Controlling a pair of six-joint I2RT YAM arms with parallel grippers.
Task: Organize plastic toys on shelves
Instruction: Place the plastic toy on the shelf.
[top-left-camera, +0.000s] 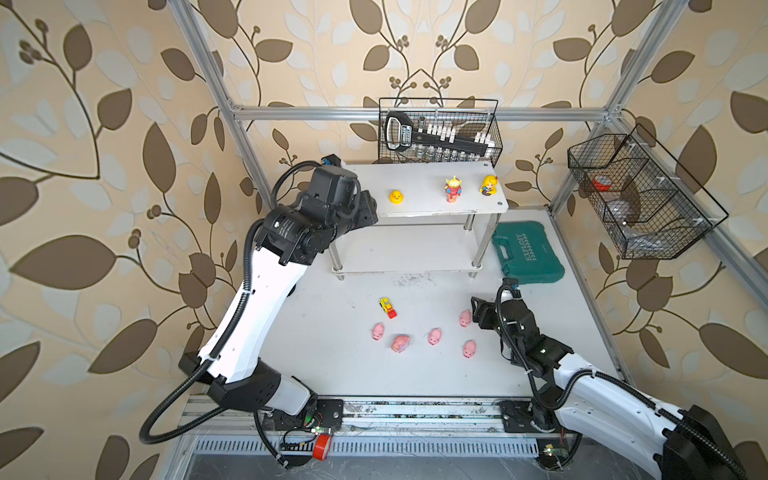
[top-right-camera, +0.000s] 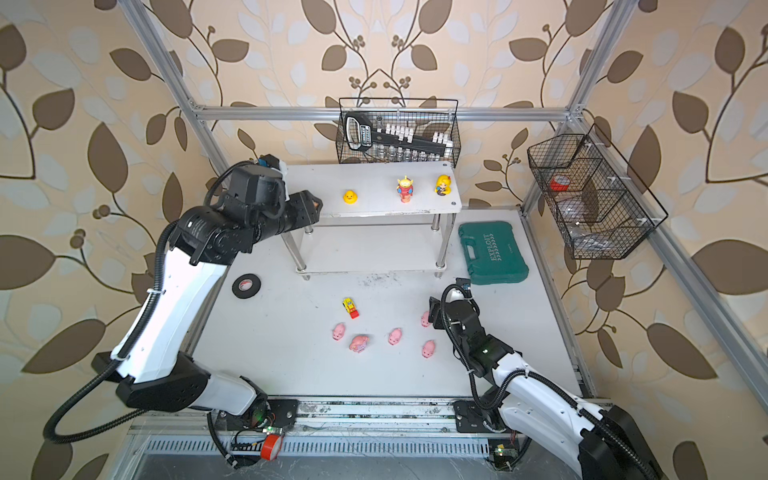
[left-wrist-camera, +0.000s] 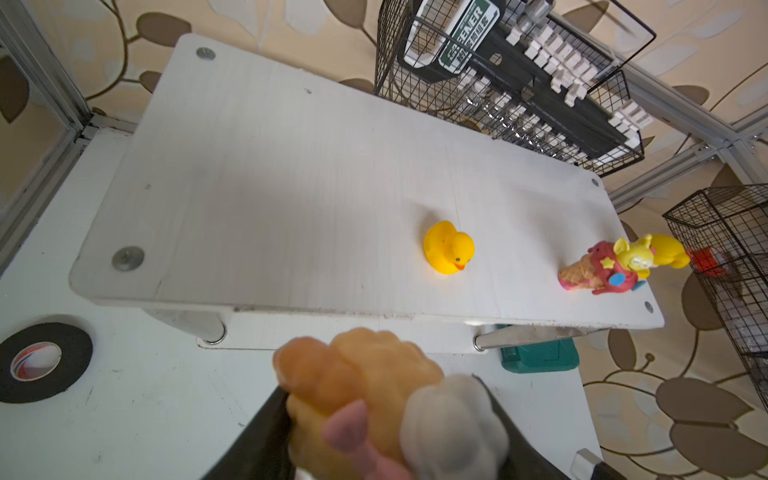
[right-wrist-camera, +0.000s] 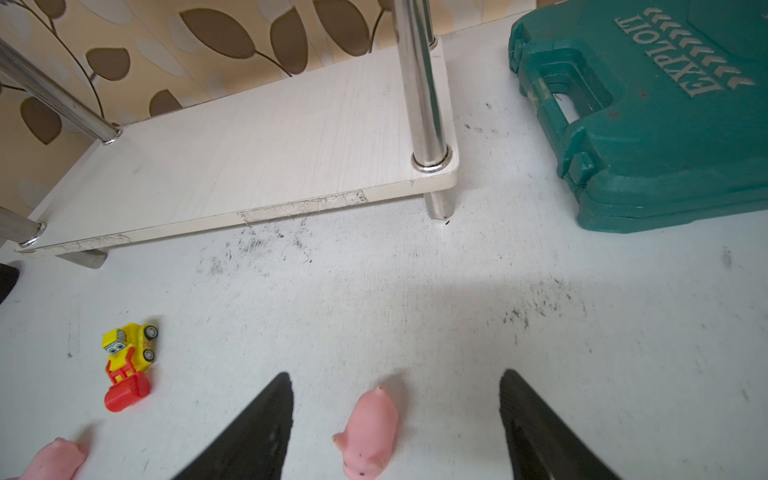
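The white two-tier rack with chrome legs (top-left-camera: 424, 183) is the reference. The green plastic tool case (top-left-camera: 528, 253) lies just beside the rack's right end. The left gripper (top-right-camera: 309, 208) is level with the rack's upper board at its left end, jaws clamped on the orange plastic animal figure (left-wrist-camera: 357, 382). The right gripper (right-wrist-camera: 395, 378) sits low in front of the rack, jaws apart, with one pink plastic piglet (right-wrist-camera: 368, 432) between them, touching neither. On the rack's upper board stand the yellow plastic duck (top-left-camera: 397, 196), the green-headed red-blue alien (top-left-camera: 453, 189) and the yellow doll (top-left-camera: 488, 185). In front of the rack lie the yellow-red toy vehicle (top-left-camera: 387, 307) and four more pink piglets (top-left-camera: 434, 336).
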